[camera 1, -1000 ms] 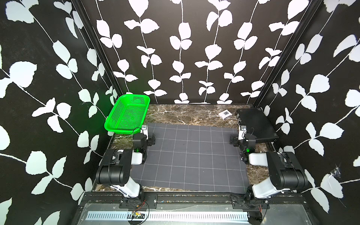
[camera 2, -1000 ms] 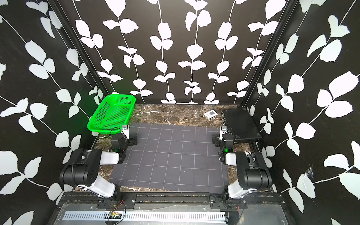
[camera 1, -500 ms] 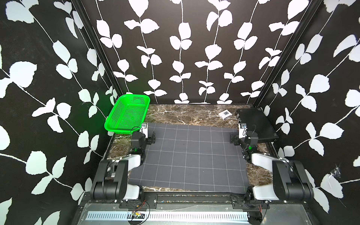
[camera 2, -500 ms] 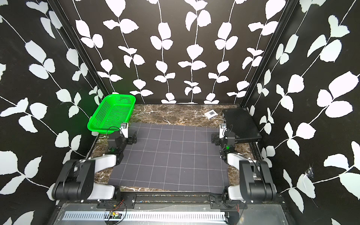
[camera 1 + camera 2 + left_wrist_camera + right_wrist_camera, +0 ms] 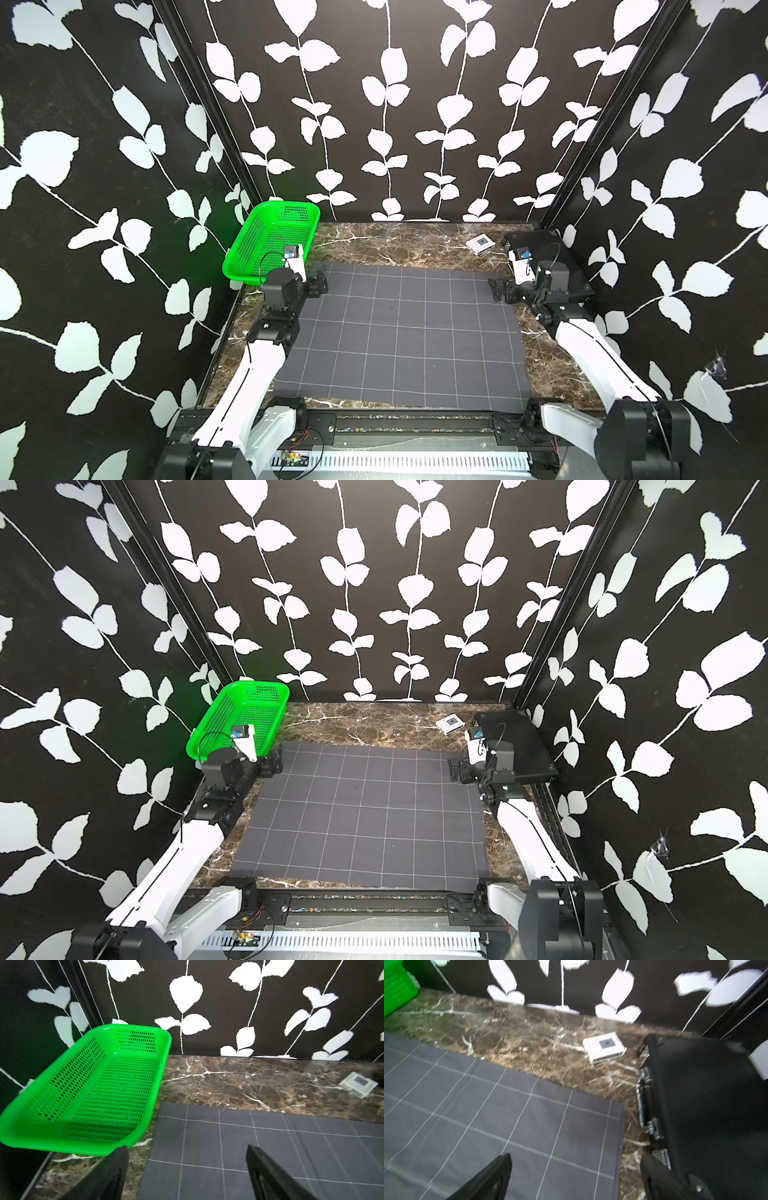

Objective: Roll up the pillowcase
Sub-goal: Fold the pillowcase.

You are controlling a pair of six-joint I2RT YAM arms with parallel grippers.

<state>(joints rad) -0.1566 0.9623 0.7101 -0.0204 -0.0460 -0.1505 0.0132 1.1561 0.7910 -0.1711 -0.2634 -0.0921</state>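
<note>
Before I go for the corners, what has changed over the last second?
Both arms swung their elbows back, lifting the left claw and the right claw higher above the table. Both are open, and nothing has been taken hold of. The pillowcase stayed flat and unrolled. The green basket, black case and small white box did not move.

Black walls (image 5: 415, 104) printed with white leafy vines close in three sides, black metal posts (image 5: 205, 104) standing in the far corners. The tabletop (image 5: 415, 245) is brown marble, white-veined; the light seems even.
</note>
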